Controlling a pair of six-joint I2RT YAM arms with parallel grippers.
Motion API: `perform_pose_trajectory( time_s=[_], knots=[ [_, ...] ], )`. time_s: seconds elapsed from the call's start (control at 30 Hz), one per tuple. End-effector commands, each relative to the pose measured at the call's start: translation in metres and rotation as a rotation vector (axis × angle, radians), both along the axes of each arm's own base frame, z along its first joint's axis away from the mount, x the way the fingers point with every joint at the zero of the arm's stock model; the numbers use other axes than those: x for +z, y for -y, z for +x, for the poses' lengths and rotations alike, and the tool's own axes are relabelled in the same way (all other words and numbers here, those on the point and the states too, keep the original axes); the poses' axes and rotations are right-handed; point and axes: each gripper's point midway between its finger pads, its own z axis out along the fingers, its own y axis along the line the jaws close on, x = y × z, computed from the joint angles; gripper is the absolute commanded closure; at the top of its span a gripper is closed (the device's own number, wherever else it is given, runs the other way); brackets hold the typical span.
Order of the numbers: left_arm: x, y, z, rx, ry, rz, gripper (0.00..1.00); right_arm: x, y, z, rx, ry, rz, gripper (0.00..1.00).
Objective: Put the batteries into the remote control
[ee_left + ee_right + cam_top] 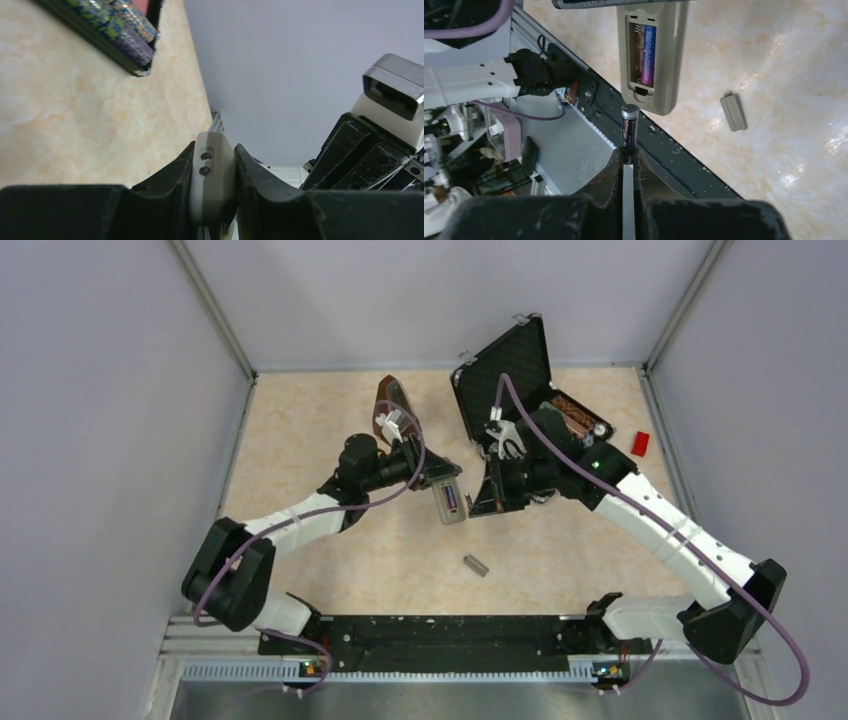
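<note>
Top external view, entries by size.

Desk (330, 420): beige, marbled surface, grey walls on three sides.

Black case (505, 365): open with its lid raised, just beyond the remote control and to its right.

Remote control (449, 502): at mid-desk, back side up. Slim pale grey-white body with rounded corners, battery bay uncovered. Left fingers (165, 185) are closed flat against both sides of one end; left wrist view shows that end as a narrow rounded edge with two small round marks (212, 175). The free end is clear of the desk.

Grey cover piece (475, 565): small flat rectangle lying on the desk, on the arm-base side of the remote control, clearly apart from it. Right wrist view shows fine ribs on one end (733, 112).

Bluish-purple battery (647, 55): seated lengthwise in the bay, glossy wrap shading from blue to magenta. The slot beside it is in shadow, so its contents are unclear.

Dark battery (629, 132): near-black wrap with a small orange mark and a silver end cap. Right fingers (606, 180) are pinched nearly together on its lower part, so most of its length stands clear above the tips. Its cap sits just short of the remote control's notched end, with a small gap between them.
</note>
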Motion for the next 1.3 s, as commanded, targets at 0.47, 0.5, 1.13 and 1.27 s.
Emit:
perform_pose_trajectory(
  time_s=[0.47, 0.5, 1.13, 1.27],
  knots=[
    [0.045, 0.047, -0.034, -0.170, 0.187, -0.288, 1.00, 0.002, -0.007, -0.007, -0.151, -0.257, -0.008, 1.00],
    [0.044, 0.047, -0.034, -0.169, 0.189, -0.285, 1.00, 0.001, -0.007, -0.007, -0.153, -0.260, -0.013, 1.00],
    [0.035, 0.048, -0.046, -0.194, 0.139, -0.266, 1.00, -0.023, 0.000, 0.008, -0.238, -0.279, -0.090, 0.86],
    [0.031, 0.048, -0.044, -0.182, 0.105, -0.253, 1.00, -0.022, -0.002, 0.011, -0.252, -0.279, -0.076, 0.73]
  ],
)
